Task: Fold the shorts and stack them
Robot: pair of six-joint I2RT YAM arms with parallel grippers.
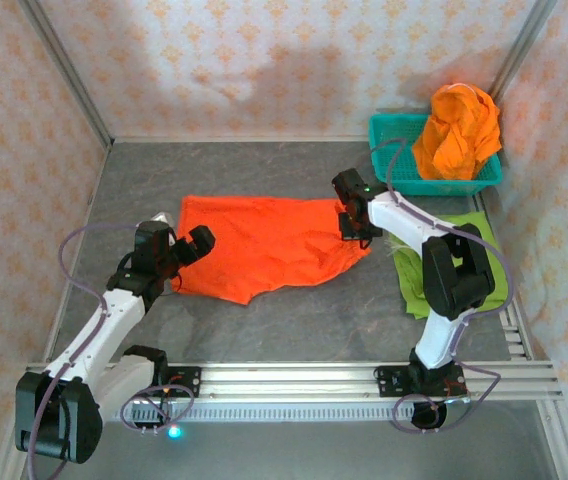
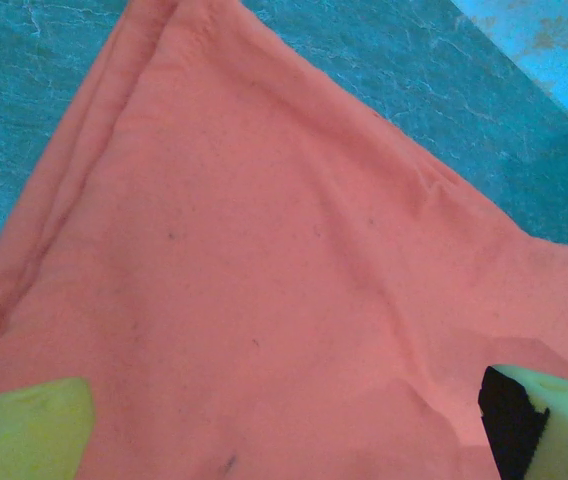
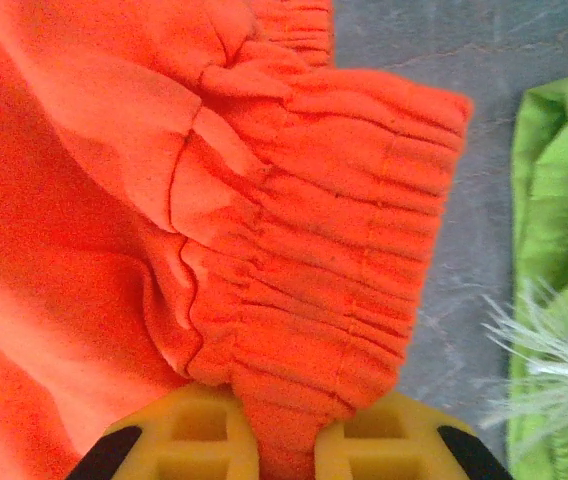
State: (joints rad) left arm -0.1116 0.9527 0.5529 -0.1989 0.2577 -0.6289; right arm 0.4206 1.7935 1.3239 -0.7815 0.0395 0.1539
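Note:
A pair of bright orange shorts [image 1: 264, 245] lies spread flat in the middle of the table. My right gripper [image 1: 356, 228] is shut on its gathered elastic waistband [image 3: 334, 250], the cloth pinched between the yellow fingers [image 3: 189, 440]. My left gripper [image 1: 192, 246] hovers open at the shorts' left end, its yellow fingertips [image 2: 24, 430] wide apart above the smooth orange cloth [image 2: 264, 280]. Lime green shorts [image 1: 484, 262] lie at the right, partly under the right arm, with a frayed white drawstring [image 3: 544, 360] showing. More orange shorts [image 1: 456, 130] are heaped in the basket.
The teal plastic basket [image 1: 389, 135] stands at the back right corner. Patterned walls close in the back and both sides. An aluminium rail [image 1: 294, 380] with the arm bases runs along the near edge. Bare grey table [image 1: 294, 320] lies in front of the shorts.

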